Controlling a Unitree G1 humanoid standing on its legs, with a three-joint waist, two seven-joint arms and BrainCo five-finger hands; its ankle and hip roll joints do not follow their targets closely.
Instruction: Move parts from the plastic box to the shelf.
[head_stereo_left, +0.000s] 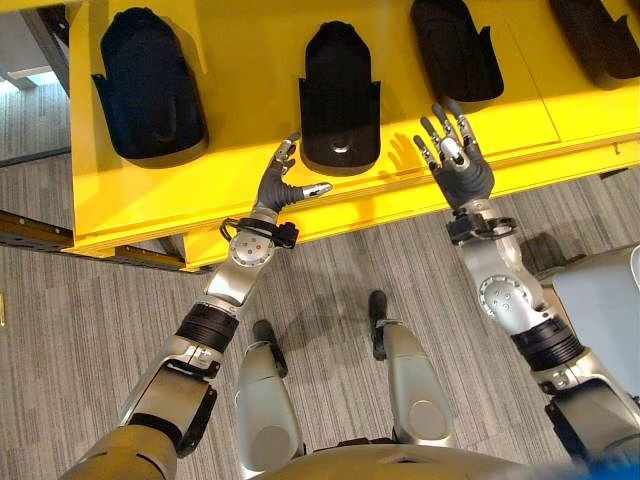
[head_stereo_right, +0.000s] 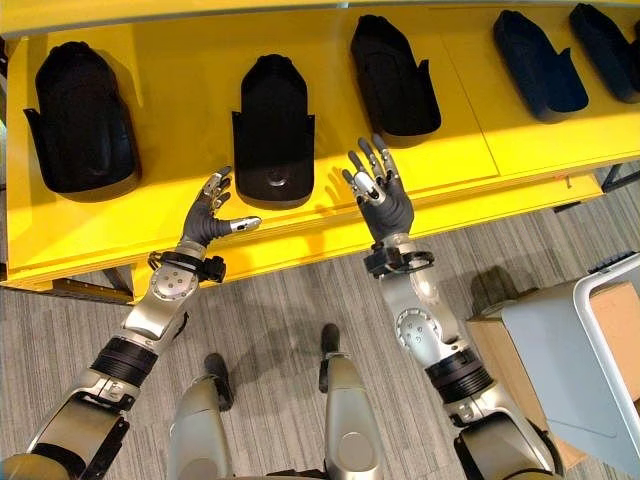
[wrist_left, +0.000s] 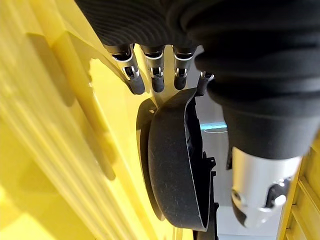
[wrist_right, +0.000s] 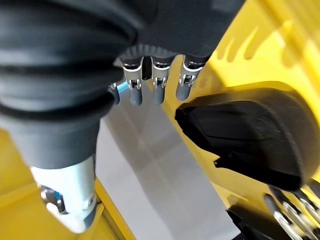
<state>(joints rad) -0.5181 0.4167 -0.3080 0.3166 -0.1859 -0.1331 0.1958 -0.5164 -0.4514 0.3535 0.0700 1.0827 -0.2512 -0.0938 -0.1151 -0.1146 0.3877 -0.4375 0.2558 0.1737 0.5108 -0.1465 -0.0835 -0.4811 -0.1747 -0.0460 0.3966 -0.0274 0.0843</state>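
Several black moulded parts lie in a row on the yellow shelf. My left hand hovers open over the shelf's front edge, just left of the middle part. On that part's other side my right hand is raised, open, fingers spread, holding nothing. The left wrist view looks past straight fingers at the middle part standing free on the shelf. In the right wrist view a black part lies beyond the straight fingers, untouched. The grey plastic box stands at my right on the floor.
Other black parts rest at the shelf's far left, right of centre and far right. The shelf's front lip runs just under both wrists. Grey carpet floor lies below.
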